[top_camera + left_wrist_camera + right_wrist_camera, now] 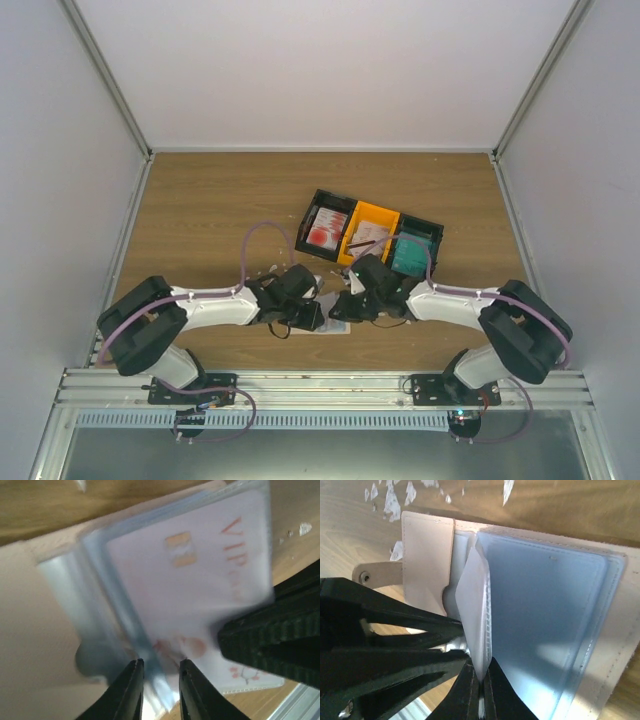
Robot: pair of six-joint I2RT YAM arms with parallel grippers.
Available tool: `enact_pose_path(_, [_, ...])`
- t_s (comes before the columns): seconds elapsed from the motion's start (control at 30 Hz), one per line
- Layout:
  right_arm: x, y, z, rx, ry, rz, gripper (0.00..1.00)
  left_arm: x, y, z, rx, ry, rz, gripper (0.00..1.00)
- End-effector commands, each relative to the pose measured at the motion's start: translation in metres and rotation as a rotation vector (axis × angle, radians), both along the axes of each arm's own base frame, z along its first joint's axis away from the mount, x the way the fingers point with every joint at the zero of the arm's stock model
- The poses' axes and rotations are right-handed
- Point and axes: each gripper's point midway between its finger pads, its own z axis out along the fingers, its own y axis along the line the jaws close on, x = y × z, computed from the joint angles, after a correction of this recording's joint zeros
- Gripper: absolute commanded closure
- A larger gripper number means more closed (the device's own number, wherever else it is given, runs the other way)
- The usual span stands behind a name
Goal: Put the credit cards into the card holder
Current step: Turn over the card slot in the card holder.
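The card holder [427, 555] lies open on the table [200, 220]. The right gripper [479, 690] is pinched tight on a clear sleeve [475, 610]. The left gripper [159, 680] is partly open, and I can't tell if it holds anything. A hard tug could rip that sleeve.

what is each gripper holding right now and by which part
Right gripper pinches the card holder by the edge of a raised inner sleeve. Left gripper straddles sleeve edges; grip unclear.
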Motion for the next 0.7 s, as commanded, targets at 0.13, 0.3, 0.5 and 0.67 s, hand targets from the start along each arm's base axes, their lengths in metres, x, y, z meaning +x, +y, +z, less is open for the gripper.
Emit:
enact_pose_path(0.13, [0.011,-0.035,0.000,-0.226,-0.070,-0.005,0.99,0.021,0.021,0.041,0.003,-0.173,0.090,0.61])
enact_pose_path(0.3, [0.015,-0.031,0.003,-0.265,-0.062,0.023,0.98,0.033,0.033,0.070,-0.014,-0.266,0.177,0.54])
enact_pose_path(0.5, [0.024,-0.005,0.023,-0.185,-0.099,0.050,0.69,0.041,0.048,0.092,-0.042,-0.322,0.248,0.50])
enact_pose_path(0.67, [0.023,0.019,0.040,-0.078,-0.116,0.091,0.58,0.044,0.055,0.094,-0.040,-0.323,0.267,0.49])
